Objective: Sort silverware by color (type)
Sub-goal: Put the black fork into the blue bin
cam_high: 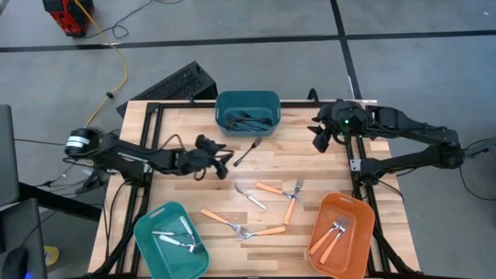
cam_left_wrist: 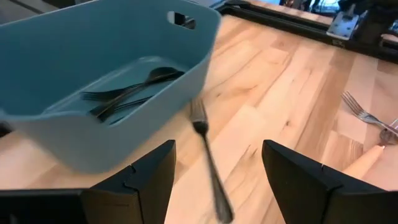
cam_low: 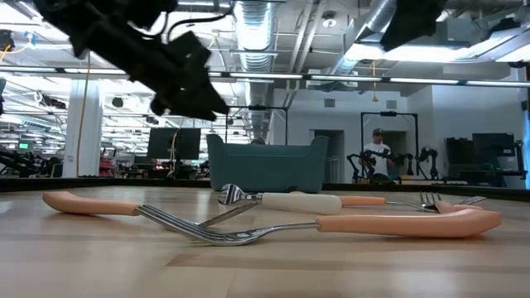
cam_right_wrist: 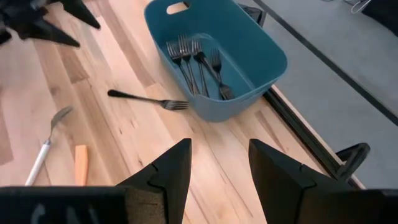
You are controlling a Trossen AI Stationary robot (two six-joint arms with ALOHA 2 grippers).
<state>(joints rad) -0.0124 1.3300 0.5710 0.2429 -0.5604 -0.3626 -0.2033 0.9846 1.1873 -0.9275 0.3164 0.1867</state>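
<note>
Dark fork (cam_high: pixel 247 152): on table just near of far teal bin (cam_high: pixel 247 111); light, rigid, slick, best pinched mid-handle. Left gripper (cam_high: pixel 226 161) open, empty, just left. Right gripper (cam_high: pixel 320 138) open, empty, far right.

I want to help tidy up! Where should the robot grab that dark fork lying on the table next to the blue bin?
Probably the middle of the dark fork's thin handle, coming straight down from above. It lies flat on the table, tines toward the teal bin, with bare wood on both sides of the handle. The open left hand is nearest.
</note>
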